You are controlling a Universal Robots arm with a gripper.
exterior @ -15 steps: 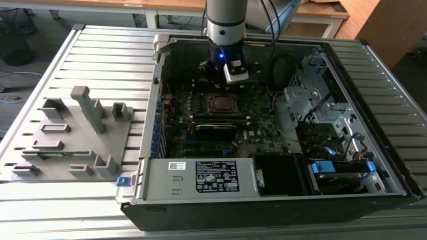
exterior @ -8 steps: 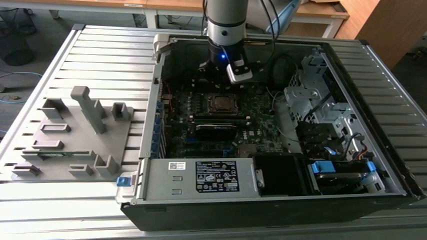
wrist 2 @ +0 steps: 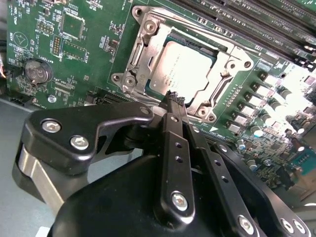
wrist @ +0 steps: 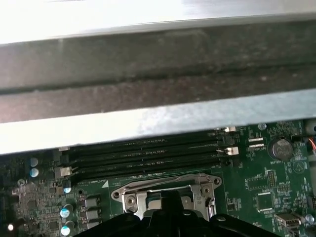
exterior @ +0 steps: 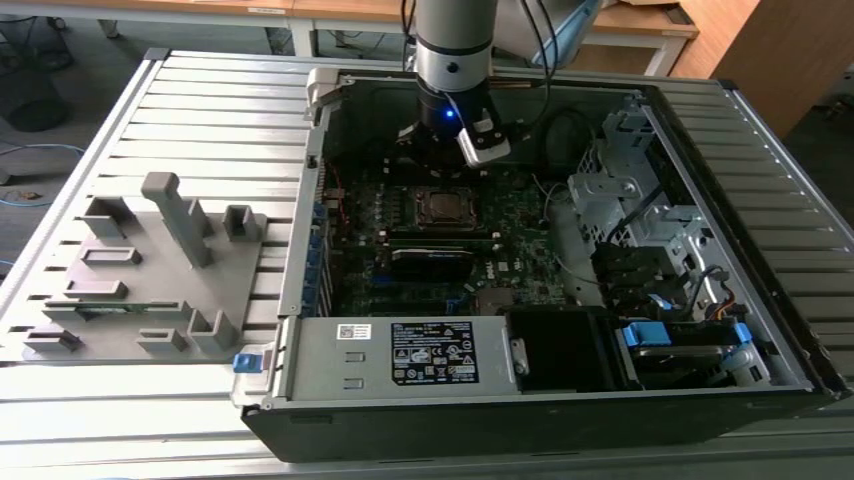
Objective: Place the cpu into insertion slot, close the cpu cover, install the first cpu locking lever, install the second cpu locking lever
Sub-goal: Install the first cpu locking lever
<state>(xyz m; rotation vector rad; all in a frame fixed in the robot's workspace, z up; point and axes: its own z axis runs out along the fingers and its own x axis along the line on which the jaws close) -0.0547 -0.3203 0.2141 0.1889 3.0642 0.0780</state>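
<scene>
The black two-fingered gripper (wrist 2: 175, 98) hangs low inside the open dark desktop computer case (exterior: 534, 400), at the end of the grey robot arm (exterior: 451, 45) that comes down from above in the exterior view. In the second wrist view its slim black fingers (wrist 2: 174, 129) are pressed together into one narrow tip with nothing between them, and that tip sits just over the near edge of the socket.

The cpu, a small flat square chip with a dull silver-grey metal top (wrist 2: 181, 68), lies seated in the insertion slot, a small square socket with a thin metal rim (wrist 2: 227, 58), on the green motherboard (wrist 2: 74, 54). The cpu cover, a thin square silver metal frame plate with a square window (wrist 2: 142, 55), lies flat down around the chip, whose top shows through the window. Whether the locking levers are latched I cannot tell.

In the first wrist view the cover (wrist: 200, 180) lies just beside the long black memory slots (wrist: 148, 153) (a round silver coin battery (wrist: 280, 147) lies further along the board). In the exterior view, a grey moulded parts tray (exterior: 147, 290) rests on the ribbed metal table (exterior: 80, 420), at the exterior view's left of the case.
</scene>
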